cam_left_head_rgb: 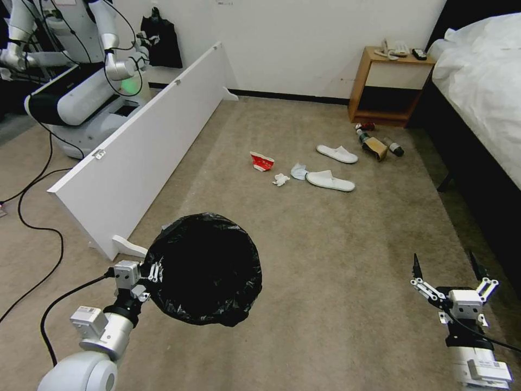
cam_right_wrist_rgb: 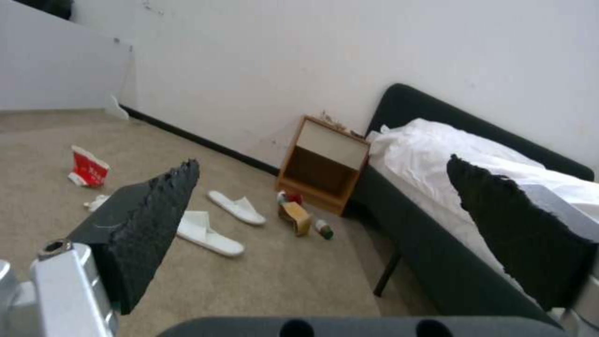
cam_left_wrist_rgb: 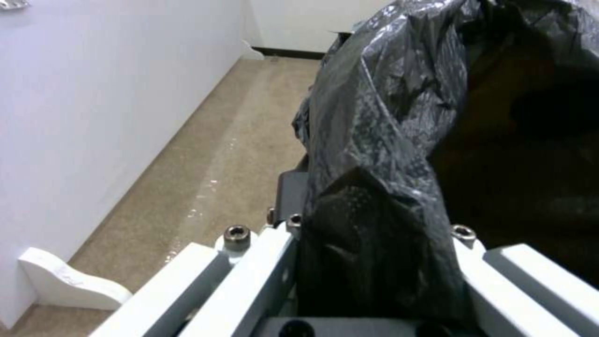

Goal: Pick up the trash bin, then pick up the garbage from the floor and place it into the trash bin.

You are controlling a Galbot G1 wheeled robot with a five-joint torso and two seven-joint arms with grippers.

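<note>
The trash bin hangs nearest me, its rim pinched in my left gripper. My right gripper hovers spread and empty. Bin's up; next I'd approach the garbage ahead on the carpet.

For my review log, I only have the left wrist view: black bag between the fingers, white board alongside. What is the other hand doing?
Observer: The right hand is open and holds nothing, low over the carpet on the robot's right.
Operator: Where does the left one grip?
Observer: The left hand clamps the trash bin at its rim's left edge.
Operator: Where's the garbage?
Observer: On the carpet ahead: red-white carton, tissue wad, two slippers, and a brown paper bag near the nightstand.
</note>
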